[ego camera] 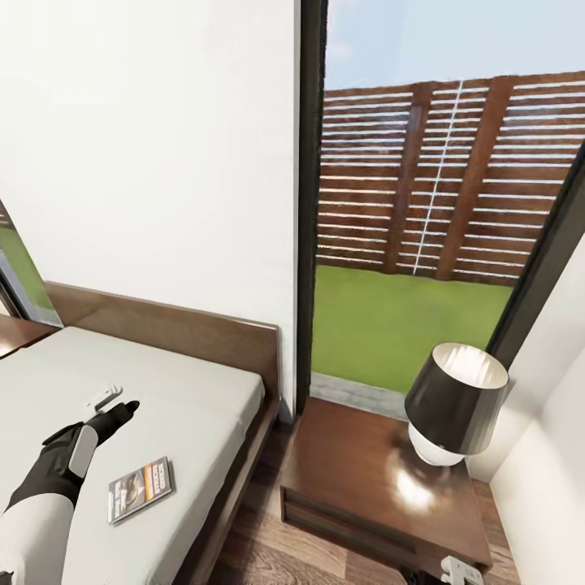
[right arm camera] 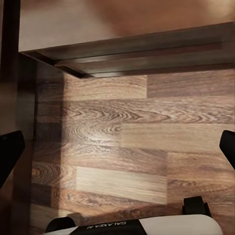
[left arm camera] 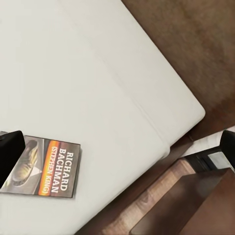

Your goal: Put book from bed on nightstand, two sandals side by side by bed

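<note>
Claw, left (ego camera: 114, 404): head view, poised over the bed (ego camera: 187, 390), beyond the book (ego camera: 140, 489) near the mattress's side edge. Left wrist view: fingers wide, empty, book (left arm camera: 46, 166) flat. Right wrist view: right claw (right arm camera: 117, 147) wide over floor (right arm camera: 127, 147), idle.

The left arm enters the head view from seven o'clock and reaches toward one o'clock, its left gripper (ego camera: 110, 404) held out with fingers parted. In both wrist views, dark fingertips (left arm camera: 11, 152) sit wide apart, right gripper (right arm camera: 117, 152) included.
</note>
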You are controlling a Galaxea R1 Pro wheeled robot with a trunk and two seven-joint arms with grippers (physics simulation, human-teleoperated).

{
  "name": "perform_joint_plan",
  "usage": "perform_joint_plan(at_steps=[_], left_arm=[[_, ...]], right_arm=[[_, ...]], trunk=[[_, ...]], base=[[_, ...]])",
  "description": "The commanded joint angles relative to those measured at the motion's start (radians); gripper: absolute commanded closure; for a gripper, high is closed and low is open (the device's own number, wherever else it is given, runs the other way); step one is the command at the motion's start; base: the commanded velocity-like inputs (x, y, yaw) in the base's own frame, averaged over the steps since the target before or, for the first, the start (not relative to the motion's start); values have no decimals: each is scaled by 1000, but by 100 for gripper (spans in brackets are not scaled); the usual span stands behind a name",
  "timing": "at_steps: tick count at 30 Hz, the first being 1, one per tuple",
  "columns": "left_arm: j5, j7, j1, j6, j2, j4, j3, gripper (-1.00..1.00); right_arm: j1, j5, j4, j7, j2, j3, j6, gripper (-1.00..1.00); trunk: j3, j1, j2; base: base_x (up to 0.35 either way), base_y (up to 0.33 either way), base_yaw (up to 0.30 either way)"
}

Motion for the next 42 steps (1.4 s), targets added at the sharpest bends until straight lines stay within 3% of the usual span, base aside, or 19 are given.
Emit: perform_joint_plan(at_steps=[1, 14, 16, 21, 25, 42], left_arm=[[6, -2, -1, 6, 0, -1, 3, -100], [7, -35, -1, 9, 0, 0, 3, -100], [7, -39, -1, 9, -2, 1, 2, -100], [7, -40, -1, 9, -2, 1, 3, -100], [7, -40, -1, 9, -2, 1, 3, -100], [6, -41, 0, 8, -2, 1, 3, -100]], right_arm=[[-1, -9, 2, 4, -1, 3, -3, -100], [-1, -9, 2, 6, -1, 3, 3, -100], [-1, -9, -1, 34, -5, 5, 8, -100], [-1, 4, -2, 275, -11, 6, 9, -100], [-1, 48, -2, 354, -12, 5, 9, -100], [-1, 61, -1, 366, -6, 4, 8, -100]], trunk=[[-4, 1, -2], [-24, 1, -2], [-27, 1, -2], [-35, 1, -2], [-41, 1, -2], [-68, 1, -2]], base=[[0, 0, 0], [0, 0, 0], [0, 0, 0], [0, 0, 0], [0, 0, 0], [0, 0, 0]])
